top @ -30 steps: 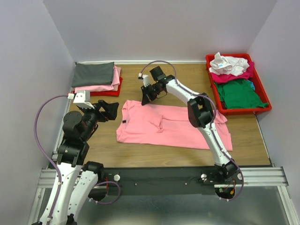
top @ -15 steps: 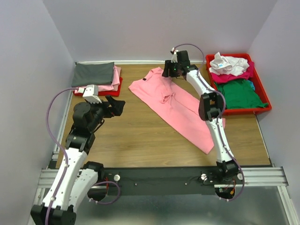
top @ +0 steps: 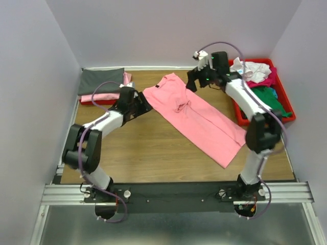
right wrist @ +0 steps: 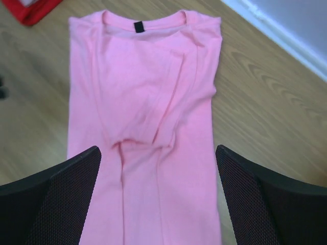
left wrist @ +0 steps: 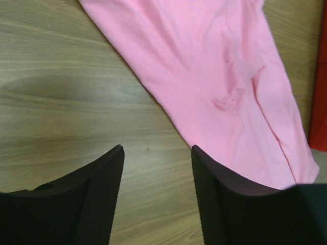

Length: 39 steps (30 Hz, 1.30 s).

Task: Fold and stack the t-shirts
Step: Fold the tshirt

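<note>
You're looking at the light pink t-shirt [top: 196,120] lying flat on the wooden table [top: 138,153], running diagonally. Its collar end is pointing far-left and its hem near-right. The dark neck tag [right wrist: 138,26] is facing up, the sides are lying folded in over the front, and a small bunch of creases is sitting mid-body. Your left gripper [left wrist: 157,153] is hanging over bare wood just beside the tee's left edge, near the collar end, with its jaws moderately spread and nothing between them. Your right gripper [right wrist: 158,150] is hovering above the tee's body on the hem side of the collar, with its jaws wide apart and gripping nothing. To the left of the collar, a folded dark grey tee [top: 101,80] is sitting on a folded pink one [top: 104,96] on a red tray [top: 102,102]. To the right of the tee, a second red tray [top: 287,116] is holding crumpled white [top: 255,69], magenta [top: 269,77] and green [top: 268,97] tees.
</note>
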Motion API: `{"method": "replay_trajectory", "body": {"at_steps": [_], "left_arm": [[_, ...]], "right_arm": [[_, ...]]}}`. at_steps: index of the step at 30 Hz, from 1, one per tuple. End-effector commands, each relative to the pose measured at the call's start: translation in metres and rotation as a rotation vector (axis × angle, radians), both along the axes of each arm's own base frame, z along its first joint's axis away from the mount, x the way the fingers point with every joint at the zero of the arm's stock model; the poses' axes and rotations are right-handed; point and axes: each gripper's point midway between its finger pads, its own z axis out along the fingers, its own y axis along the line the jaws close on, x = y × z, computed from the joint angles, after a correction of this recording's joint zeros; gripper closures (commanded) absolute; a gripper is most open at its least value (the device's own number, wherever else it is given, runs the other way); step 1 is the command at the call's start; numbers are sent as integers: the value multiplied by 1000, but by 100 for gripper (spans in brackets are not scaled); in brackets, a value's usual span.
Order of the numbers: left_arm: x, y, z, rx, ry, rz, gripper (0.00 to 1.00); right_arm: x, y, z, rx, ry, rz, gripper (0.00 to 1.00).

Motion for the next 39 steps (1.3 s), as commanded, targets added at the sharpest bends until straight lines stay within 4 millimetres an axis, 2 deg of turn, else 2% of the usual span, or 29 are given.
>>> {"method": "replay_trajectory", "body": {"at_steps": [1, 2, 3, 4, 5, 7, 8, 9, 12, 13, 14, 15, 16, 17, 20, 24, 27, 30, 32, 34, 35, 38, 39], "left_arm": [[35, -13, -23, 60, 62, 79, 40], [41, -11, -32, 83, 84, 105, 43], [46, -13, -49, 106, 134, 103, 44], [47, -15, -56, 114, 154, 100, 45], [50, -9, -74, 162, 181, 119, 45], [64, -6, -75, 195, 177, 142, 45], [64, 0, -90, 240, 208, 154, 45], [73, 0, -84, 250, 193, 159, 45], [76, 4, -95, 289, 221, 169, 47], [81, 3, -92, 290, 211, 171, 51], [86, 5, -94, 306, 215, 177, 60], [81, 8, -104, 327, 242, 177, 65], [88, 8, -99, 333, 232, 180, 71], [85, 12, -110, 363, 267, 174, 84], [94, 15, -105, 368, 253, 166, 100], [117, 29, -81, 414, 214, 184, 100], [132, 44, -71, 442, 222, 181, 100], [141, 64, -67, 444, 243, 188, 100], [150, 68, -56, 397, 222, 135, 98], [154, 68, -44, 377, 195, 101, 82], [153, 64, -37, 362, 179, 57, 66], [153, 55, 3, 332, 85, -34, 51], [151, 45, 33, 293, 17, -84, 46]], "right_arm": [[-77, -26, 21, -105, -98, 146, 0], [-96, -32, 16, -131, -94, 175, 0], [-111, -37, 15, -135, -90, 183, 0], [-138, -45, 10, -143, -89, 196, 0], [-149, -50, 7, -160, -96, 202, 0], [-168, -57, 1, -167, -89, 189, 0], [-181, -63, -4, -172, -81, 172, 0], [-187, -66, -6, -173, -81, 166, 0], [-204, -72, -10, -161, -79, 150, 0], [-207, -72, -11, -156, -76, 152, 0], [-211, -73, -10, -153, -85, 155, 0], [-211, -74, -10, -157, -89, 153, 0], [-213, -75, -10, -161, -93, 154, 0], [-213, -77, -11, -175, -100, 155, 0], [-226, -80, -20, -207, -85, 208, 0], [-251, -84, -41, -283, -30, 359, 0], [-269, -86, -61, -305, 131, 418, 0], [-271, -92, -73, -353, 185, 404, 0], [-260, -98, -68, -388, 164, 352, 0], [-251, -103, -64, -411, 145, 315, 0], [-244, -108, -62, -440, 131, 284, 0], [-237, -113, -66, -478, 136, 263, 0], [-237, -115, -68, -491, 131, 280, 0]]}}
